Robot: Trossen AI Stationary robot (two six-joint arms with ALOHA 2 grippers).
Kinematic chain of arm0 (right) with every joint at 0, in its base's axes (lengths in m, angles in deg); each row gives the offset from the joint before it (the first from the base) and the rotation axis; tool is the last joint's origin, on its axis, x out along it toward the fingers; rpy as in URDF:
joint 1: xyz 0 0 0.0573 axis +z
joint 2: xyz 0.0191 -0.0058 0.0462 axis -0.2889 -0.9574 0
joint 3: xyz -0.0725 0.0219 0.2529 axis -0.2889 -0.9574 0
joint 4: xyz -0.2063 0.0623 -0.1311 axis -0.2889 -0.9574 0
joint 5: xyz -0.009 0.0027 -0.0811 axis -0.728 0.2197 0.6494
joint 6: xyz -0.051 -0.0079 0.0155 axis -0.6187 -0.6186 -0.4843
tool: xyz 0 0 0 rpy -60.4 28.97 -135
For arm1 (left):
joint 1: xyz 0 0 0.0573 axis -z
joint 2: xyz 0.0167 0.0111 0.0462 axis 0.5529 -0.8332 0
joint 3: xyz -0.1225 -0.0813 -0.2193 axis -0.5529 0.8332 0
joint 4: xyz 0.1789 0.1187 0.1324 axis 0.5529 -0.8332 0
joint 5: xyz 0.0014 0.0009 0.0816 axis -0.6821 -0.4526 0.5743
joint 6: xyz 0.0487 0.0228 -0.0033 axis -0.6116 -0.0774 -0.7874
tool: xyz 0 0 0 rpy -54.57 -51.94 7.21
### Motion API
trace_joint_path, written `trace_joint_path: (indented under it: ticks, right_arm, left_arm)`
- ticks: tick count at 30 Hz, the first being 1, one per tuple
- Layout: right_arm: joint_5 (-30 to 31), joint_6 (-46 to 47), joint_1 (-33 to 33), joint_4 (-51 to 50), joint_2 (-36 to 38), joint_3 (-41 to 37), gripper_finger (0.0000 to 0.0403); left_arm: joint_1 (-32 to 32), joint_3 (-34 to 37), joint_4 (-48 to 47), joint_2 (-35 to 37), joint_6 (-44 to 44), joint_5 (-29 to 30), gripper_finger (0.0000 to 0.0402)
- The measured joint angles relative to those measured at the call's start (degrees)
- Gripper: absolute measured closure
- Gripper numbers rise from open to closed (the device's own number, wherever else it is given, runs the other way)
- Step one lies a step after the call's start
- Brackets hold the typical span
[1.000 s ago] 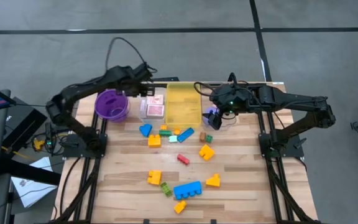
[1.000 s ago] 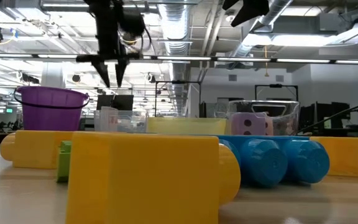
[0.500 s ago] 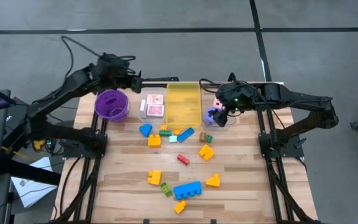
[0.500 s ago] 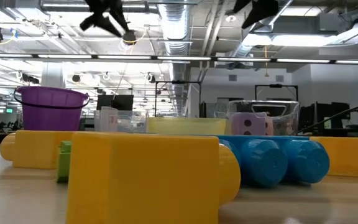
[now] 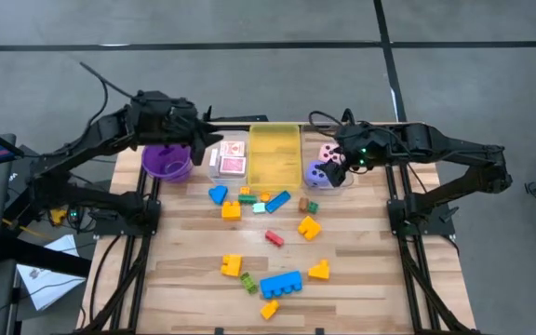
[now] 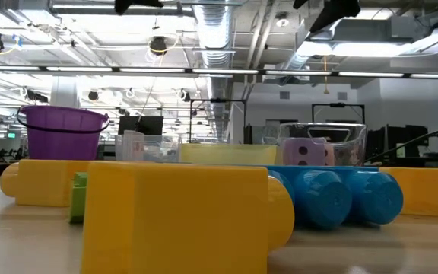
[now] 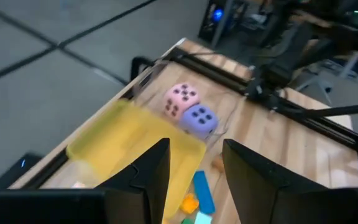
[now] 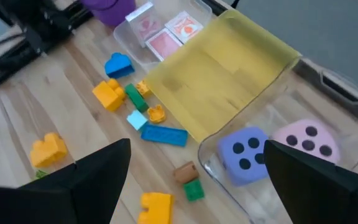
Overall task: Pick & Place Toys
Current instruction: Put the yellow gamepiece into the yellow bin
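My table (image 5: 361,279) is a pale wooden plank top, and along its far edge a purple round bowl (image 5: 166,158), a clear bin of playing cards (image 5: 231,158), a yellow bin (image 5: 275,156) and a second clear bin (image 5: 328,166) with the pink and purple dice stand directly on it in a row. Just in front of the bins lies a cluster of small blocks, among them a blue block (image 5: 217,194), an orange block (image 5: 231,210) and a long blue brick (image 5: 278,201), with a red block (image 5: 274,238) and a yellow block (image 5: 309,226) a little nearer. Toward the near edge, well apart from those, lie a large blue brick (image 5: 281,283), a green block (image 5: 247,281) and more yellow blocks (image 5: 319,271).
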State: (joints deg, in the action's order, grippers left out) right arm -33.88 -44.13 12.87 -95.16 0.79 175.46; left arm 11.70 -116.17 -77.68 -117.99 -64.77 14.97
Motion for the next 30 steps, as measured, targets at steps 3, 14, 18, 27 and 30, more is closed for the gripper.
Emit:
trace_joint_path:
  ticks: [3,14,18,27,30]
  right_arm:
    - [0.0,2.6,0.0,-1.2,0.4,0.0,0.0044]
    - [-2.9,-2.7,-0.9,-1.2,0.5,0.0,0.0044]
    - [-7.2,-6.8,-1.5,-1.2,0.5,0.0,0.0044]
    - [-15.1,-10.9,-1.2,-2.1,0.0,-0.1,0.0044]
    - [-15.2,-8.2,0.0,-2.8,-0.7,-0.1,0.0044]
  left_arm:
    - [1.4,0.0,3.6,-0.2,-0.7,0.0,0.0257]
    - [1.7,0.0,13.1,-0.2,7.2,0.0,0.0257]
    - [2.3,0.0,13.5,-0.2,13.3,0.0,0.0257]
    - [6.0,0.0,31.4,-0.7,18.9,0.0,0.0257]
    - [7.0,0.0,36.6,-0.6,16.2,0.0,0.0257]
